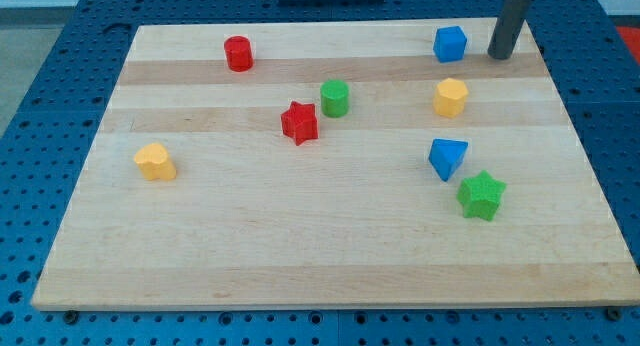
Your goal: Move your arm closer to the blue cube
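Blocks are scattered over a pale wooden board (330, 256) that is laid on a blue pegboard table (40, 106). The blue cube (450, 43) is found at the far right of the board, close to the far edge. The tip (500, 56) of the dark rod is set down just right of that cube, near it but apart from it, with a narrow strip of bare wood seen between the two. Nothing is touched or held by the tip; no jaws are carried by the rod, so no open or closed state applies.

A yellow block (451, 97), roughly hexagonal, is placed nearer than the cube and almost in line with it. Nearer still, a blue triangular block (447, 157) is seen, with a green star (481, 195) just beside it on its near right; whether they touch cannot be told. Around the middle of the board a green cylinder (334, 97) and a red star (299, 122) are set close together, the star on the near left. A red cylinder (238, 53) is placed at the far left, and a yellow block (155, 161) of rounded, unclear shape lies well apart at the left.
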Motion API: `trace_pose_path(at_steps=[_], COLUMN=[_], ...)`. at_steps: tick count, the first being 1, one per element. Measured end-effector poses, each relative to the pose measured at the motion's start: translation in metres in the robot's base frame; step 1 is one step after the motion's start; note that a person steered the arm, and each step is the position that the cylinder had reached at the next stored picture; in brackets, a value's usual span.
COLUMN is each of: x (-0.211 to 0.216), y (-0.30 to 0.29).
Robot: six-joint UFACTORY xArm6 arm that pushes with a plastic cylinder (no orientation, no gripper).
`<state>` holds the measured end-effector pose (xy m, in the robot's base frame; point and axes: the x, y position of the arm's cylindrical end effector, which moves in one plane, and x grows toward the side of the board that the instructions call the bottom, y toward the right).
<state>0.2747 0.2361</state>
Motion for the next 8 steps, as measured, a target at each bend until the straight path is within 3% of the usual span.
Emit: trace_pose_path(at_steps=[8], x=[-0.025], y=[-0.024])
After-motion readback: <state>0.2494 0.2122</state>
